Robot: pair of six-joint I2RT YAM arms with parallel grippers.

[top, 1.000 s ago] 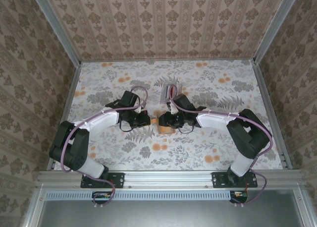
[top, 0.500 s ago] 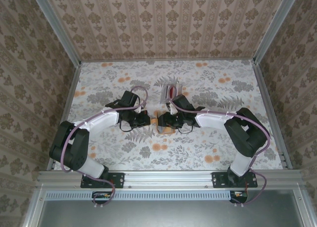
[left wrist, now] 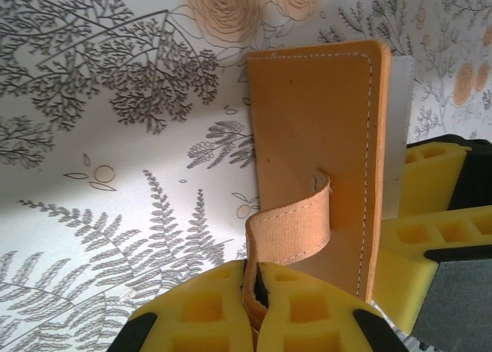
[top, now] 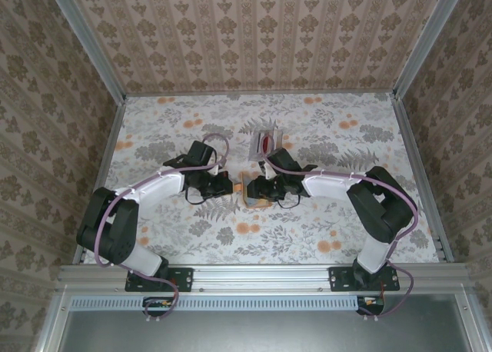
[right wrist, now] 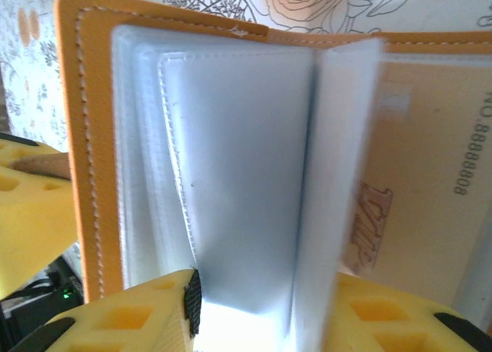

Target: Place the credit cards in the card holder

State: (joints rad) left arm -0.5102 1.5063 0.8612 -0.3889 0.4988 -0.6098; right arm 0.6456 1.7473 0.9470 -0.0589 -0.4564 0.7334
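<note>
rack (top: 264, 141) close behind right pincer (top: 249, 189), table (top: 154, 129) sides open

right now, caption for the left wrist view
Left gripper pinches the card holder by its strap, floral table behind.

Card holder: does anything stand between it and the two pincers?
Nothing visible does. The left pincer is shut on the strap of the card holder, and the right pincer has the holder's clear sleeves between its fingers.

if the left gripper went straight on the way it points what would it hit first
The card holder: the left gripper is shut on its strap, so the orange cover lies right ahead. Past that, probably the right gripper's fingers, depth unclear.
</note>
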